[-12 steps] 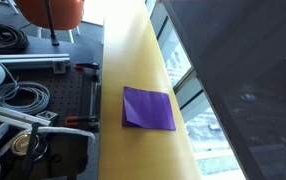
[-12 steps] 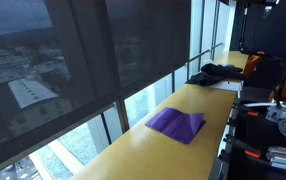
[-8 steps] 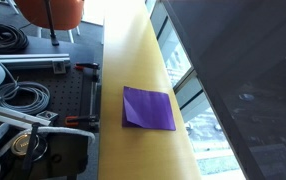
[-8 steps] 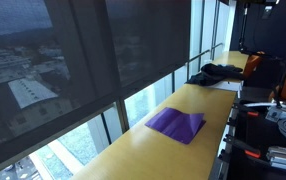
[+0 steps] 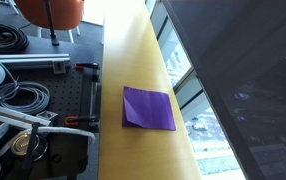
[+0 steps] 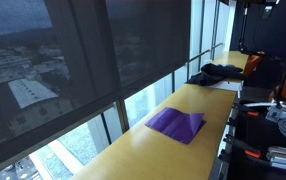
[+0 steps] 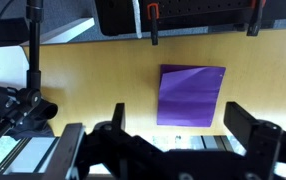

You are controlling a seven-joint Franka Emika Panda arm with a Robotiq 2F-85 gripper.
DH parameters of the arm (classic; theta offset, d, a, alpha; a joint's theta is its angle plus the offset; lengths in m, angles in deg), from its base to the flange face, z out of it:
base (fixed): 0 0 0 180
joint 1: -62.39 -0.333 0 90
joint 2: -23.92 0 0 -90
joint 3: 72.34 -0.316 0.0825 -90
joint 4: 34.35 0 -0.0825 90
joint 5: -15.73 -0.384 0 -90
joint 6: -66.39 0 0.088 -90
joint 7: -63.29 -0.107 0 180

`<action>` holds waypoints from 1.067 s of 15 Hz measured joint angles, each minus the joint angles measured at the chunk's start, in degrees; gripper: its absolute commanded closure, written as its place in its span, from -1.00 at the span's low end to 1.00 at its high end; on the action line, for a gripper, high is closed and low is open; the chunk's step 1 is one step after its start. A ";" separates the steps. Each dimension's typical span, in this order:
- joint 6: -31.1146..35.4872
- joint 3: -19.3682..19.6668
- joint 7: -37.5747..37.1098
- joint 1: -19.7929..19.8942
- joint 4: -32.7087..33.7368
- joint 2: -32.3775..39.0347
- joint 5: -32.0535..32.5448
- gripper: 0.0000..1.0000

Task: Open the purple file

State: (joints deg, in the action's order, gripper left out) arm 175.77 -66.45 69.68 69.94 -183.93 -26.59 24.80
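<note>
Setting: narrow yellow tabletop (image 5: 133, 50) running along a wall of windows (image 6: 103, 60) covered by dark mesh blinds, with city buildings showing through in an exterior view.
Tabletop surface: smooth, matte, evenly yellow, a long strip with straight edges; seen also in the wrist view (image 7: 83, 90).
Purple file (image 5: 148, 108): thin, flat, roughly square, plain purple with a slight sheen; it lies closed on the tabletop and spans little more than half the strip's width.
File, edges: in an exterior view (image 6: 176, 124) one corner looks a little lifted and the outline is slightly skewed to the table edge; a faint diagonal crease shows on the cover in the wrist view (image 7: 191, 95).
Gripper (image 7: 178, 125): black, blocky, matte; its fingers (image 7: 253, 125) enter from the bottom of the wrist view.
Gripper state: jaws spread wide, empty, touching nothing; the file is seen in the gap between the fingers, apart from them.
Gripper, exterior views: visible in only one, at the top right edge.
Clamps (image 7: 153, 25): dark bars with orange-red grips at the table's far edge in the wrist view.
Cables (image 5: 8, 40): coiled black rubber on the bench beside the table.
Chair (image 5: 48, 12): orange, rounded shell.
Dark cloth (image 6: 213, 72): crumpled, soft heap at the table's far end, well apart from the file.
</note>
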 measured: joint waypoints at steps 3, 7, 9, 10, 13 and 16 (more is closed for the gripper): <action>2.36 -0.33 -1.28 -0.55 -1.72 0.22 -0.29 -1.00; 18.99 -2.59 -7.92 -2.88 -7.58 3.74 -3.58 -1.00; 28.66 -4.37 -12.00 -4.61 -9.38 8.04 -7.72 -1.00; 33.37 -5.13 -13.92 -5.53 -9.94 10.88 -9.88 -1.00; 44.89 -6.61 -18.44 -6.53 -10.41 21.47 -13.20 -1.00; 52.08 -5.75 -19.37 -5.84 -9.35 33.26 -14.16 -1.00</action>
State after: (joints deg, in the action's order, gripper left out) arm 227.86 -72.19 50.31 64.10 -193.28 6.67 10.65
